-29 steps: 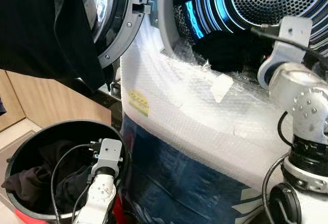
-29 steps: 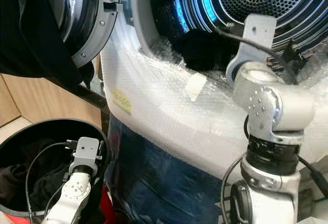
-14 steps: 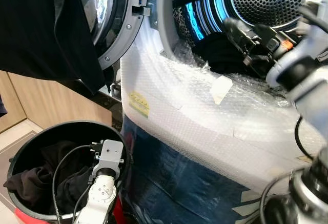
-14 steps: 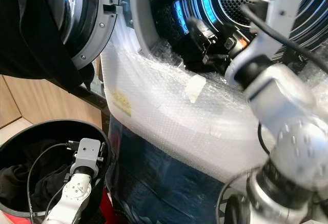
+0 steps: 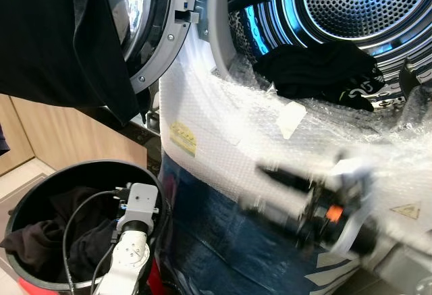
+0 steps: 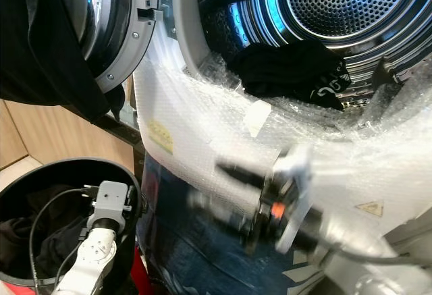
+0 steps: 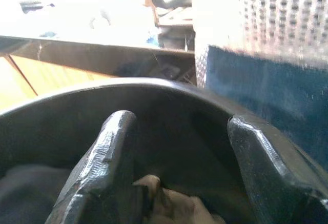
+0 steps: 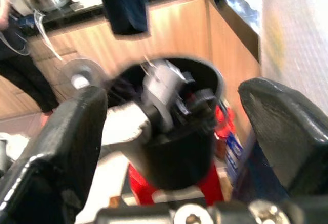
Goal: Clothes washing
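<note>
Bubble wrap (image 5: pixel 256 146) covers the white front of the washing machine (image 5: pixel 223 194), below its round opening. Inside the steel drum (image 5: pixel 368 1), lit with blue light, a black garment (image 5: pixel 317 69) with some white letters lies at the bottom, near the front edge. The machine's door (image 5: pixel 152 32) stands open to the left, and a dark cloth (image 5: pixel 61 38) hangs over it.

The right gripper (image 5: pixel 270 187) is in front of the machine, below the opening, very blurred. Its two black fingers (image 8: pixel 287 131) are spread wide apart with nothing between them, and they point toward the basket.

On a red stand to the left of the machine stands a black round basket (image 5: pixel 30 190) with dark clothes (image 5: pixel 40 237) inside. The left gripper (image 7: pixel 174 183) is down in this basket. Its fingers (image 7: pixel 102 167) are apart, just above the clothes, and a piece of lighter cloth (image 7: pixel 169 208) lies between them; I cannot tell if they touch it.

Behind the basket is a wooden cabinet (image 5: pixel 61 136).
</note>
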